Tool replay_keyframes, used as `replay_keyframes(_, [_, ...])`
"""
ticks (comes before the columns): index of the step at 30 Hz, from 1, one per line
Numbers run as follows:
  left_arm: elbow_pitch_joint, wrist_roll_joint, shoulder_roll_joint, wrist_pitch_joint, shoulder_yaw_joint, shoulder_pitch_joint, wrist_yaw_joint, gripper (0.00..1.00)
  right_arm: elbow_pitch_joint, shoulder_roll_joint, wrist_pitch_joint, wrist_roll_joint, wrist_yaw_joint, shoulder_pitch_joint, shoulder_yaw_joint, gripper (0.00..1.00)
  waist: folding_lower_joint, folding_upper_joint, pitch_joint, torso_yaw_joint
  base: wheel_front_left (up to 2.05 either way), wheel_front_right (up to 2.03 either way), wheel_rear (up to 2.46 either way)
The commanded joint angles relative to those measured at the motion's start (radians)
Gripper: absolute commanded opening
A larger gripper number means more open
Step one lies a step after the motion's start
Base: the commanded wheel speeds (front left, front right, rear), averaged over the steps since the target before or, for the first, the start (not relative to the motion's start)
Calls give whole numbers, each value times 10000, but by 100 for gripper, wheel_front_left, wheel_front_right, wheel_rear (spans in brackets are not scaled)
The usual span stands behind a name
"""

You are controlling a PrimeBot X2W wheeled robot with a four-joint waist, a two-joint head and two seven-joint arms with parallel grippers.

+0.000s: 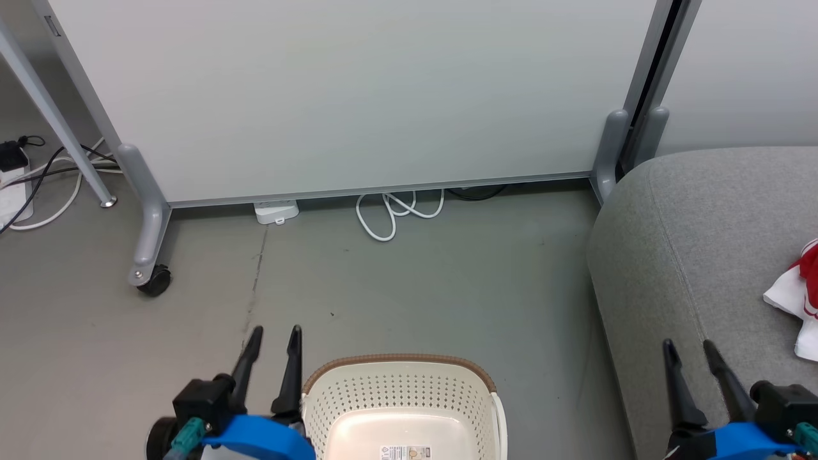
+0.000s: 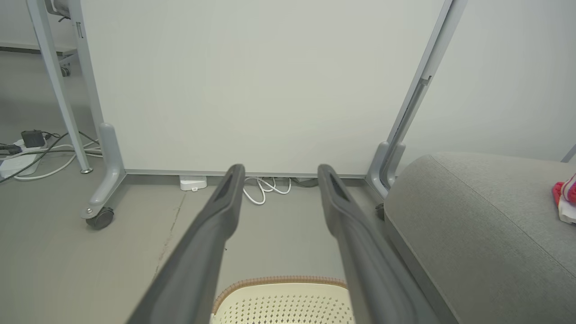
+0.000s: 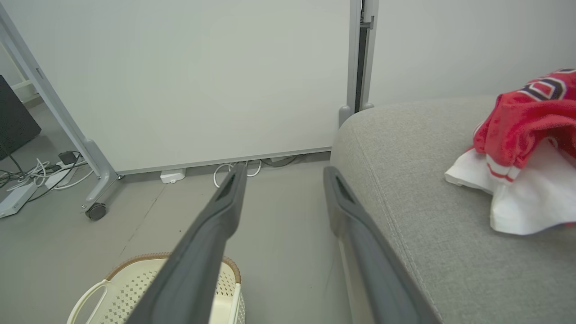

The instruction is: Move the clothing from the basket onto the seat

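From the head, the left end effector point(image 1: 276, 329) sits low on the left, just beside the basket point(image 1: 399, 359). Its two dark fingers are spread apart and hold nothing. The right end effector point(image 1: 688, 345) sits low on the right, in front of the grey seat point(image 1: 690, 243). Its fingers are spread apart too and hold nothing. The basket stands on the floor point(image 1: 447, 287) between them, and its pale bottom with a small label point(image 1: 406, 453) shows. The red and white clothing point(image 1: 799, 300) lies on the seat, at the far right. A big white board point(image 1: 358, 96) stands behind, with a wheel point(image 1: 153, 280) under it and a white cable point(image 1: 390, 214) curled by it.

From the left wrist, the fingers point at the white board, wide apart, above the basket's brown rim. The seat is on the right with a bit of clothing on it.

From the right wrist, the fingers are wide apart. One crosses in front of the basket and one crosses the seat's edge. The clothing lies in a heap on the seat, apart from the fingers.
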Motion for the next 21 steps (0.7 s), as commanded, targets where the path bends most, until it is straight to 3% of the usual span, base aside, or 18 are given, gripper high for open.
replay_keyframes(1, [57,-4,2,9,-9,22,0,0,74,2,4,10,0,1,1,0,0,-1,-1,-1,0,0,0])
replay_keyframes(10, [815,-47,3,66,-89,794,0,0,940,128,18,66,0,125,15,0,1,-1,-5,-8,0,0,0])
replay_keyframes(21, [504,-2045,55,542,251,649,-10,0,933,115,367,2164,0,-131,37,0,1,-1,-1,-63,0,0,0])
